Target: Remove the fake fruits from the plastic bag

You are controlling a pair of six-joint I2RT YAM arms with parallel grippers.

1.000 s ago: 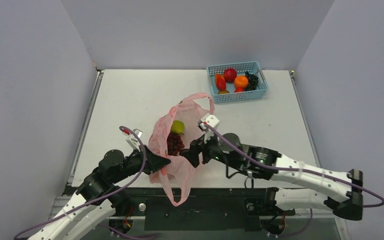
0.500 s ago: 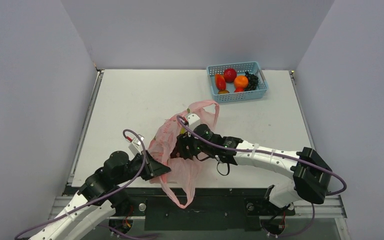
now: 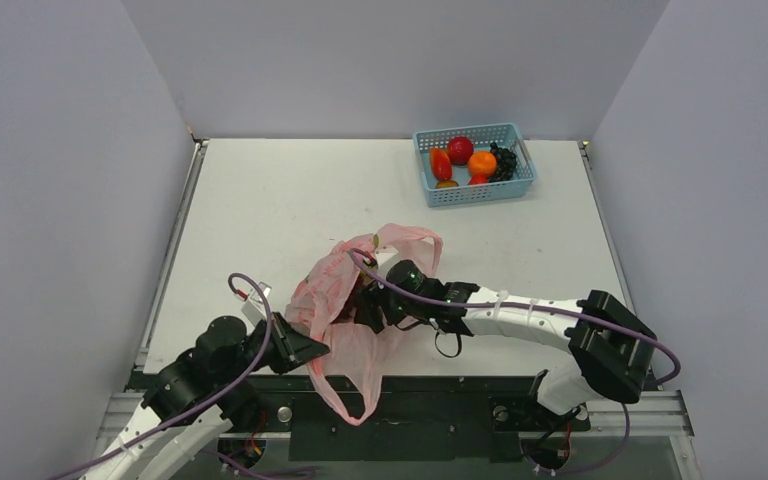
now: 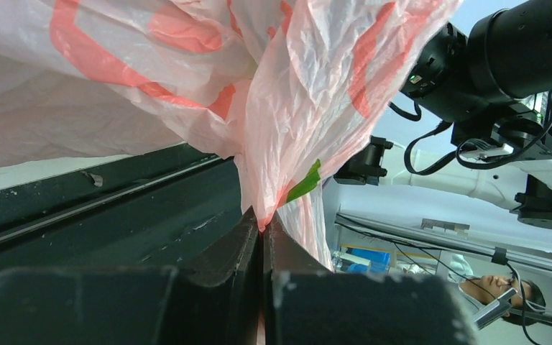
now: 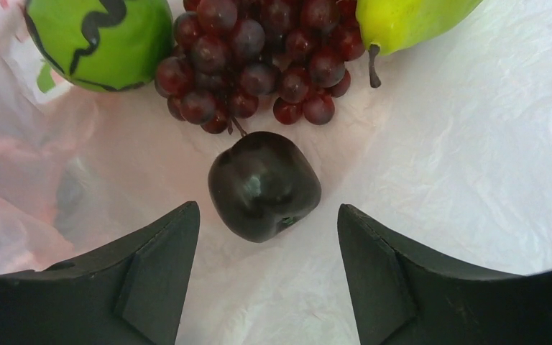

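The left gripper [image 4: 262, 224] pinches the bag [image 4: 187, 86] edge tight, holding its mouth up so the right gripper [image 5: 267, 212], jaws apart inside, frames the dark round fruit [image 5: 262, 185] beside the grapes [image 5: 259, 57].

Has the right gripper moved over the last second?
Yes. Measured against the blue basket, the right gripper has moved down, deeper into the plastic bag; its open jaws now flank the small dark fruit.

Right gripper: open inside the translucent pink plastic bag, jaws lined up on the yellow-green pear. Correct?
Not the yellow-green pear. The right wrist view shows the open right gripper inside the translucent pink plastic bag, lined up on the small dark round fruit.
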